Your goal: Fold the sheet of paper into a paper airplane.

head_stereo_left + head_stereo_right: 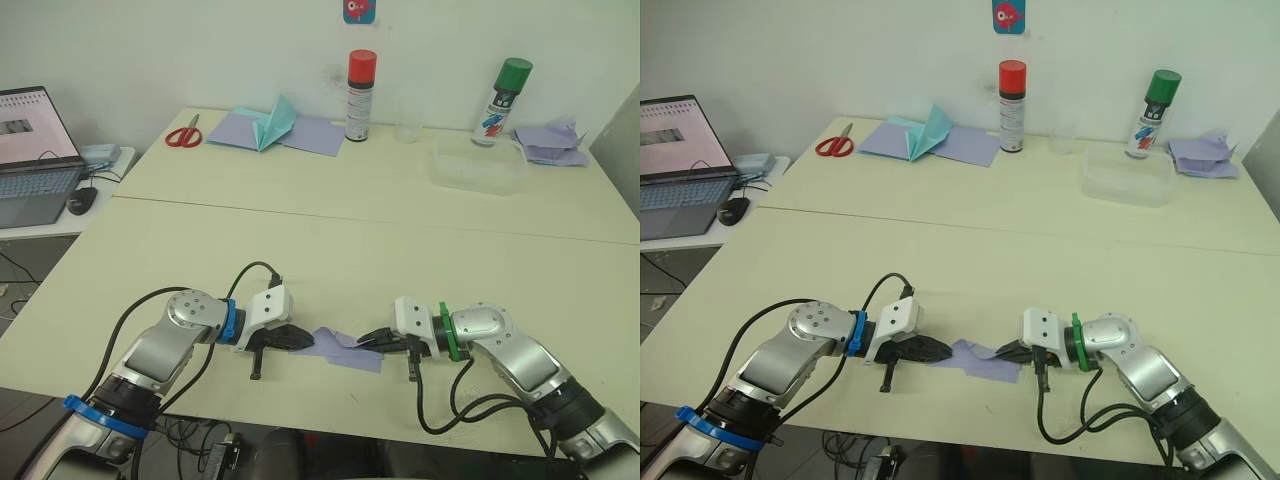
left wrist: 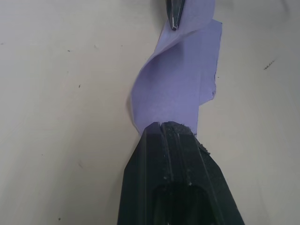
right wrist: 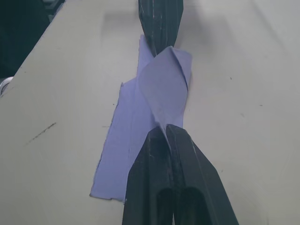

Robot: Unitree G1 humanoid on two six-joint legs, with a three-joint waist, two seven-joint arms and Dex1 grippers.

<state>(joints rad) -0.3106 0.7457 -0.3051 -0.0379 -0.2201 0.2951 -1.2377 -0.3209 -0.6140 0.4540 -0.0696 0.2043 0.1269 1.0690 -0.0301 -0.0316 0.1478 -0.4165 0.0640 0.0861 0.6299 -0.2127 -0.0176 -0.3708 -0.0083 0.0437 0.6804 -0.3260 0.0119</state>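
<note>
Lavender-blue sheet of paper (image 1: 345, 350) lying near the front edge of the cream worktop (image 1: 330, 250), stretched between both tools and partly twisted, one flap curling up off the surface. On the left, left tool (image 1: 305, 339) with black fingers (image 2: 171, 154) pressed together, pinching the paper's left end. On the right, right tool (image 1: 368, 341) likewise closed, clamping the lifted flap at the paper's right end; fingers (image 3: 171, 154) meeting tip to tip around the thin edge. Lower layer of the sheet flat on the worktop, upper fold turned over on itself between the two grips.

Far side of the worktop, left to right: red-handled scissors (image 1: 184, 133), wider lavender sheets (image 1: 300, 132) carrying a teal winged paper shape (image 1: 274, 123), red-capped spray can (image 1: 360, 95), clear plastic tray (image 1: 480, 168), green-capped spray can (image 1: 502, 102), crumpled lavender paper (image 1: 553, 143) at the far right corner. Off the worktop to the left, open laptop (image 1: 35, 150) with a mouse (image 1: 81, 199) beside it.
</note>
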